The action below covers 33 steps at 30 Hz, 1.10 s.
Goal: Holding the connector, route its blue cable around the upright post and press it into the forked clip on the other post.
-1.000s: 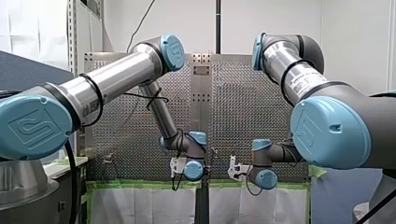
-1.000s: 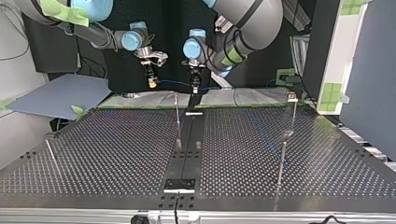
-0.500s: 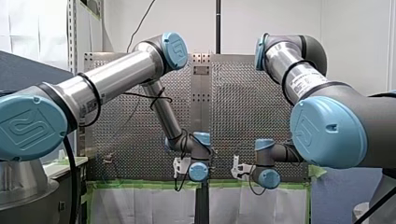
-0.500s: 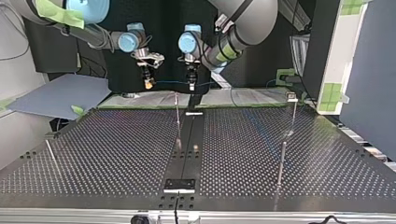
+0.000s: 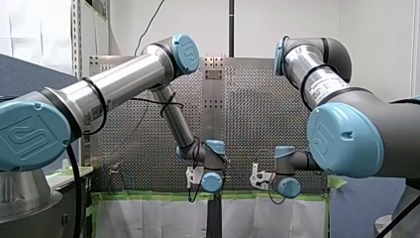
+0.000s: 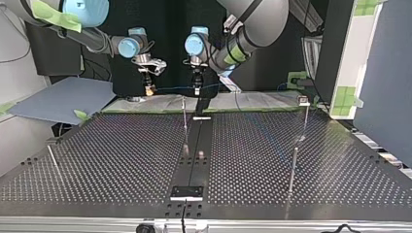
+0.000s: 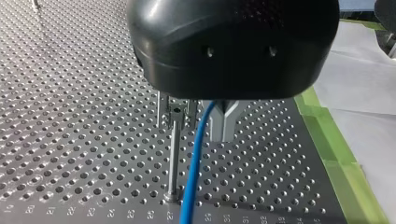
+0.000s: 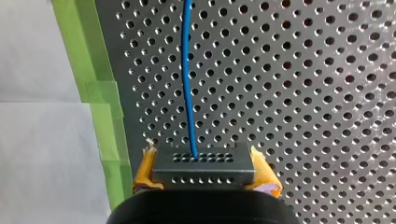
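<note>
Two yellow pads (image 8: 144, 170) on my right gripper (image 8: 204, 171) clamp the rigid connector (image 8: 203, 163), the best handle; its likely floppy blue cable (image 7: 194, 172) passes beside the forked clip (image 7: 176, 112). My left gripper (image 7: 223, 122): cannot tell.

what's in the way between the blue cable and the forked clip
Nothing visible. In the left wrist view the blue cable runs beside the forked clip on its post, with only bare table showing between them.

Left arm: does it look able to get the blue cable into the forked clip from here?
Probably yes. My left gripper holds the blue cable close beside the forked clip in the left wrist view, and nothing stands between them.
</note>
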Available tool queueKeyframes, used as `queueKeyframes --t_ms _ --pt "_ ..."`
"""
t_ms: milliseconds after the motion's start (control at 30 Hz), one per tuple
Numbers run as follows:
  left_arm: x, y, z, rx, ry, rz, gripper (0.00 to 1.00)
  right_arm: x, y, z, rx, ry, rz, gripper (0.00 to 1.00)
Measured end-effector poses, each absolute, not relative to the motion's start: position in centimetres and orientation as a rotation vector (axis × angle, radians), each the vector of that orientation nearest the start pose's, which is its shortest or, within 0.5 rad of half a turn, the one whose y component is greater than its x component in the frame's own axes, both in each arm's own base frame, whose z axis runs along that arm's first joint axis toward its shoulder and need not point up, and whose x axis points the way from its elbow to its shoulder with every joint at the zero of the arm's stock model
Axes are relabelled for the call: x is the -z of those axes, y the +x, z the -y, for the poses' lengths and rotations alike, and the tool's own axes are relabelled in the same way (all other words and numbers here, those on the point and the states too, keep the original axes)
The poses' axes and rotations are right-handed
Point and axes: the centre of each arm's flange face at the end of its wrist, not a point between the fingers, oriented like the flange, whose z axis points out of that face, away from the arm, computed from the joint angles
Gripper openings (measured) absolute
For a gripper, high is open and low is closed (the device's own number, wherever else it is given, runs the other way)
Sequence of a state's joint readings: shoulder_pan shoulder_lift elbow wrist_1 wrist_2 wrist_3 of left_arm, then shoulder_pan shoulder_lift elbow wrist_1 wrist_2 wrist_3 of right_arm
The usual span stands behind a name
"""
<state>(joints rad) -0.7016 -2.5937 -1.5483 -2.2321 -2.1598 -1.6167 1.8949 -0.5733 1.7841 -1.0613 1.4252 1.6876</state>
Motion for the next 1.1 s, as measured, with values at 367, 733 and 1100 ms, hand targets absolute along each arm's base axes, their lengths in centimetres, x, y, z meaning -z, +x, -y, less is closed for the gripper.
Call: queueKeyframes --t_ms 367,733,1100 --pt "4.7 45.5 48.5 0.095 0.116 -1.655 0.00 8.2 32.1 51.8 -1.542 1.625 1.162 0.00" --pt "3.8 46.7 49.1 0.103 0.119 -1.654 0.00 7.7 32.0 53.1 -1.543 1.615 1.160 0.00" --pt "3.3 48.0 49.0 0.118 0.118 -1.658 0.00 7.4 31.9 53.7 -1.546 1.607 1.156 0.00"
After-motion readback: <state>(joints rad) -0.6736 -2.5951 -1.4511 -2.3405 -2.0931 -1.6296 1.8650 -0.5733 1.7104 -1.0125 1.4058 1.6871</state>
